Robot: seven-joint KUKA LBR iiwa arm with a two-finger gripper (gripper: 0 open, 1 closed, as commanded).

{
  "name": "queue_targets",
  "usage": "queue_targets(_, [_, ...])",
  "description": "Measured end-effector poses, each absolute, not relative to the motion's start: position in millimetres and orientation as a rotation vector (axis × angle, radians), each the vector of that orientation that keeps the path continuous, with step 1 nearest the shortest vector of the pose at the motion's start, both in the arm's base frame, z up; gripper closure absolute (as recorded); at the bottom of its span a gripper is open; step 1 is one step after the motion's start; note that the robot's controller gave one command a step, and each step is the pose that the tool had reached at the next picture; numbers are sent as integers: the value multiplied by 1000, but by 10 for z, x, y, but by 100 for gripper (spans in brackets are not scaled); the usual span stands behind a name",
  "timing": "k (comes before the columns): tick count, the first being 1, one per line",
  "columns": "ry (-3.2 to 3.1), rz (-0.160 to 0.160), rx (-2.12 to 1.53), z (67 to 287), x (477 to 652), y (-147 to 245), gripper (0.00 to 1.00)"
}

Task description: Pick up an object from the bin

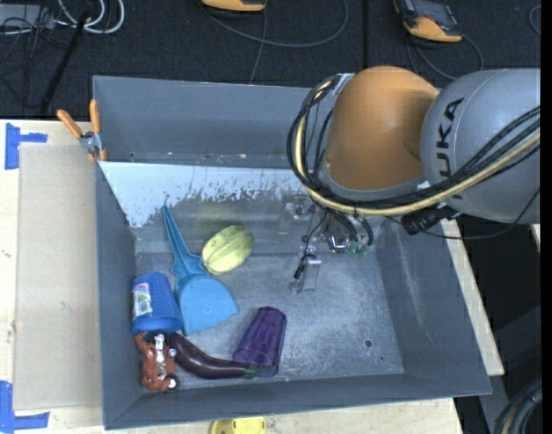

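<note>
Gripper [303, 274] over bare bin [366, 324] floor, beside green fruit [227, 249]; jaw state unreadable; descending here risks closing on nothing.

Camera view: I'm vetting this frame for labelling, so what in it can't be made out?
- Gripper: its upper part is hidden under the orange wrist cover and cables.
- Bin: the far right corner is covered by the arm.
- Orange toy, near left corner: too small to tell its kind.
- Blue bottle: label print too small to read.
</note>
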State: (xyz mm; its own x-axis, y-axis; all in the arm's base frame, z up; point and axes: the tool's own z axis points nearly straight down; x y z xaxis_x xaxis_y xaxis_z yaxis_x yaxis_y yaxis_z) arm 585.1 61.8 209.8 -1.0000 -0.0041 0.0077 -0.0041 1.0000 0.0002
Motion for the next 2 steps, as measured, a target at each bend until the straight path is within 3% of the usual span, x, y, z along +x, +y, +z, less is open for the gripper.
queue_targets(1, [-3141, -1, 4, 2147, 5862, 615, 0])
queue_targets(2, [-3135, 0, 233, 1685, 5599, 760, 0])
